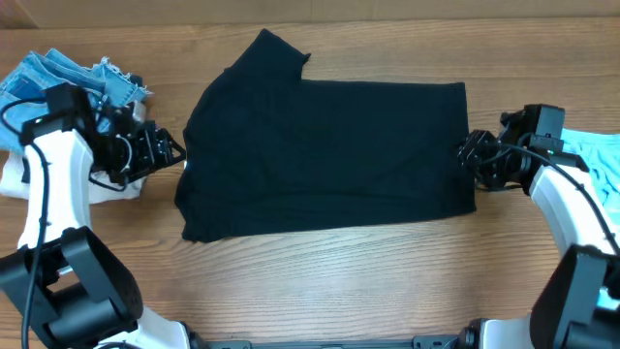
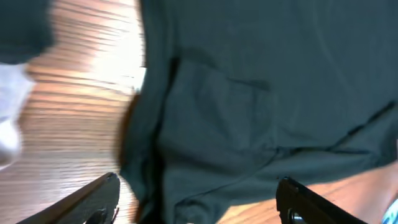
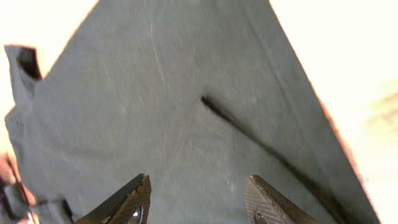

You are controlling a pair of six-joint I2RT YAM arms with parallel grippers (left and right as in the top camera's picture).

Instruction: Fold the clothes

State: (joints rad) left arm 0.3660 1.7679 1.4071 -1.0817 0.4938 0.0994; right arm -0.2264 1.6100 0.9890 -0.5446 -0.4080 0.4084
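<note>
A black T-shirt (image 1: 325, 155) lies partly folded across the middle of the wooden table, one sleeve sticking up at the back left. My left gripper (image 1: 174, 150) is open at the shirt's left edge; the left wrist view shows the dark cloth (image 2: 249, 106) between and beyond its fingers (image 2: 199, 199). My right gripper (image 1: 465, 155) is open at the shirt's right edge; the right wrist view shows its two fingers (image 3: 198, 199) just above the flat cloth (image 3: 174, 106), holding nothing.
A pile of light blue denim (image 1: 68, 78) and a white garment (image 1: 15, 179) lie at the left edge behind my left arm. A light teal garment (image 1: 599, 155) lies at the right edge.
</note>
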